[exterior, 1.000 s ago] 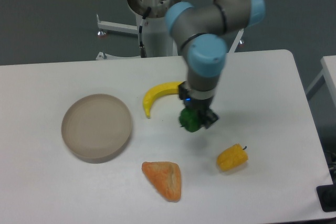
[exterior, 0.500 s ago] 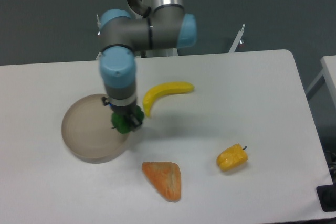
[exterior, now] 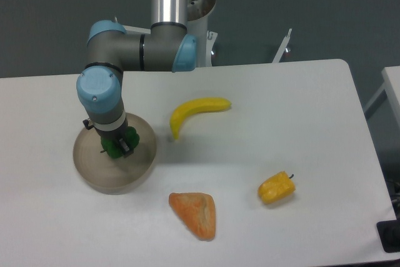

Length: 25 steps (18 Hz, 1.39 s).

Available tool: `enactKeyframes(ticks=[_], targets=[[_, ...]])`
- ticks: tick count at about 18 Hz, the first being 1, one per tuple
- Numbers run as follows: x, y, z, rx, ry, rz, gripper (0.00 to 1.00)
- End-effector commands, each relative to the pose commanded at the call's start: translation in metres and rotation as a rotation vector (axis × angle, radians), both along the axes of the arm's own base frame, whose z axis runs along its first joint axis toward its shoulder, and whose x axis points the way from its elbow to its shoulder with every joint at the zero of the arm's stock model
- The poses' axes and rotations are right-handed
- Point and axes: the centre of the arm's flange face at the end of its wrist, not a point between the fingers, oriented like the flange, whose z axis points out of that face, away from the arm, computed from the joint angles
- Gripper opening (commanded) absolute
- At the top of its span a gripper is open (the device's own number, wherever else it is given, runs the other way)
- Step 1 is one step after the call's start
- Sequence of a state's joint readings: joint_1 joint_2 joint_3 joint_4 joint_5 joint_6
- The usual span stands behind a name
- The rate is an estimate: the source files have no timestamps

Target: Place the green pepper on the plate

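The green pepper (exterior: 115,146) is small, dark green and glossy. My gripper (exterior: 119,147) is shut on it and holds it over the middle of the plate (exterior: 139,167). The plate is a round beige-grey dish with a raised rim at the left of the table. The arm's wrist hides the plate's far part and the top of the pepper. I cannot tell whether the pepper touches the plate's floor.
A yellow banana (exterior: 195,112) lies right of the plate. An orange bread-like wedge (exterior: 195,213) lies near the front edge. A yellow pepper (exterior: 277,187) lies at the front right. The arm's base (exterior: 187,4) stands at the table's back.
My gripper has carried the green pepper leftwards from the table's middle, past the banana, to above the plate's centre. The other objects have not moved.
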<state>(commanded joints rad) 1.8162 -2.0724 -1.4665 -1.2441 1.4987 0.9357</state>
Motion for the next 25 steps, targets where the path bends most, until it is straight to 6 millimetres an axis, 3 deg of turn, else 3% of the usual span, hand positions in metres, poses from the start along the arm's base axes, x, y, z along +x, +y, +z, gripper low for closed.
enactKeyframes(ticks=[1,5,7,10,11,13,16,19,21,25], targets=[[0.0,0.0,0.001,0.001,0.0,0.002,0.98],[-0.003,-0.001,0.014,0.02,0.013,0.003,1.0],[-0.012,-0.004,0.037,0.054,0.023,0.01,1.0],[-0.07,-0.018,0.074,0.116,0.045,0.067,1.0],[-0.103,-0.028,0.088,0.134,0.055,0.079,1.0],[-0.144,-0.044,0.103,0.151,0.068,0.066,1.0],[-0.204,-0.065,0.101,0.147,0.076,0.014,1.0],[-0.27,-0.098,0.104,0.098,0.103,-0.073,1.0],[-0.296,-0.114,0.105,0.016,0.172,-0.156,1.0],[-0.335,-0.134,0.093,0.017,0.142,-0.161,1.0]])
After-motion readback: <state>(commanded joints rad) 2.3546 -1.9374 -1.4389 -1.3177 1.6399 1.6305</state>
